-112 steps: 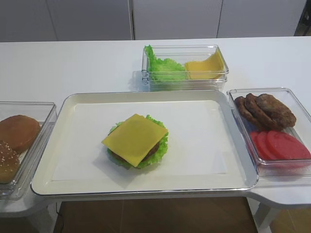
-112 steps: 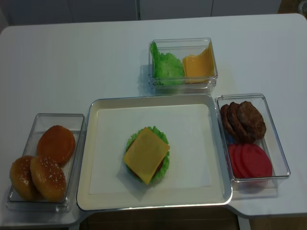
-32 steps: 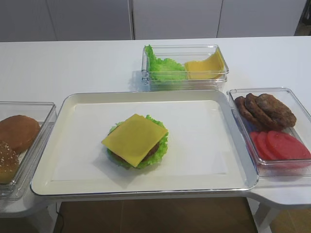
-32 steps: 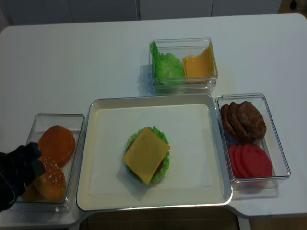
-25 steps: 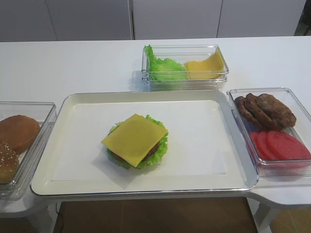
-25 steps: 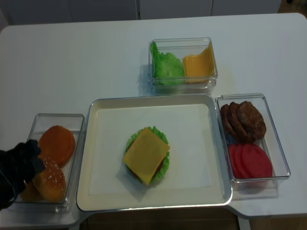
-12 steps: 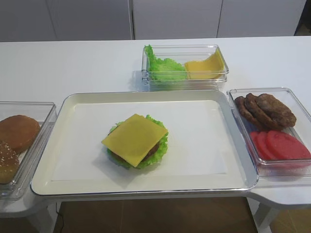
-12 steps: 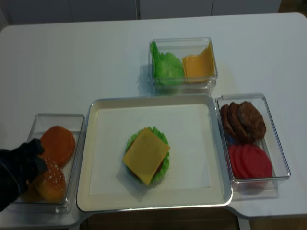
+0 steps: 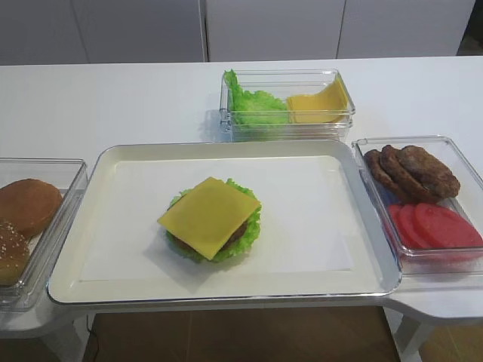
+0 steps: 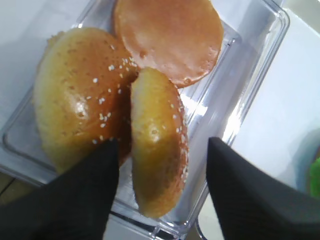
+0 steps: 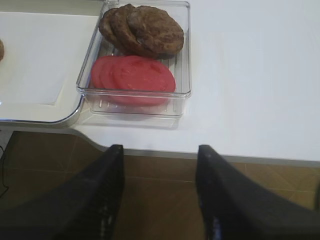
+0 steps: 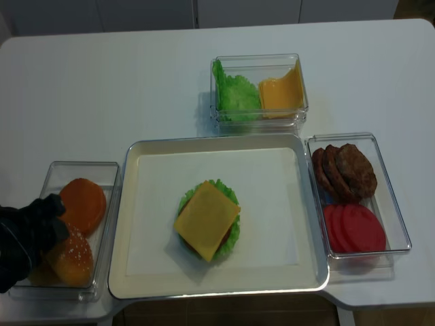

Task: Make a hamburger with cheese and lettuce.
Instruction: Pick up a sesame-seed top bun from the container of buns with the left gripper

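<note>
While left tool (image 10: 161, 146) straddles bun (image 10: 157, 170), apart | right tool (image 11: 160, 150) apart | cheese (image 9: 210, 216) mostly hides patty (image 9: 238, 234)

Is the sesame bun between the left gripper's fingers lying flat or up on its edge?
On edge: the sesame bun stands tilted against its neighbour.

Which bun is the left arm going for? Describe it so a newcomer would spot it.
Find the clear bun box left of the tray. The sesame bun top stands on edge between the open left fingers, unlike the flat seeded bun and the smooth, seedless one.
</note>
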Tool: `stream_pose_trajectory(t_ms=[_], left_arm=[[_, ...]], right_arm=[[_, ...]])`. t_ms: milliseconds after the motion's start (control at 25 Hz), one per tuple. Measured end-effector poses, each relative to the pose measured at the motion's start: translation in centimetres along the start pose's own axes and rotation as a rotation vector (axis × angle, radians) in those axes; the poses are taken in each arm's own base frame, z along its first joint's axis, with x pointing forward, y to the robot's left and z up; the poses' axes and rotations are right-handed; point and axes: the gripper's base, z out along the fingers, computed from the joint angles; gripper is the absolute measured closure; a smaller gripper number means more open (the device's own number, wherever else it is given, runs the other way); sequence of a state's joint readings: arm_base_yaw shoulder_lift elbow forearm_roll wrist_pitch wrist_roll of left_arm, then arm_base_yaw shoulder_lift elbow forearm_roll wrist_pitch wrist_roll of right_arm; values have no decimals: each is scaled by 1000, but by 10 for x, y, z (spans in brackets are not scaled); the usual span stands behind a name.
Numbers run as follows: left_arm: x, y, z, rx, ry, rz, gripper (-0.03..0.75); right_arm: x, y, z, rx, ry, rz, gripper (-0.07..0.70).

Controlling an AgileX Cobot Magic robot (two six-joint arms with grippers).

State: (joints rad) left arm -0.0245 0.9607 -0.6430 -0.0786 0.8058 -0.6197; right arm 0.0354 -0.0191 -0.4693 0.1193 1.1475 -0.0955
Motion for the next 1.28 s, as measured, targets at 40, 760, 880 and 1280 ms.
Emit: stream_pose_trajectory(t_ms=[40, 760, 880, 1280], left_arm=[[0, 0, 0, 0, 0, 2, 301], [-1, -4, 10, 1, 45, 26, 301], [-1, -4, 10, 1, 45, 26, 308], [-2, -3, 10, -8, 39, 37, 355]], right_arm=[[0, 0, 0, 0, 0, 0, 260], [0, 0, 0, 0, 0, 0, 260], [0, 0, 0, 0, 0, -2, 260], [0, 0, 0, 0, 0, -2, 260]])
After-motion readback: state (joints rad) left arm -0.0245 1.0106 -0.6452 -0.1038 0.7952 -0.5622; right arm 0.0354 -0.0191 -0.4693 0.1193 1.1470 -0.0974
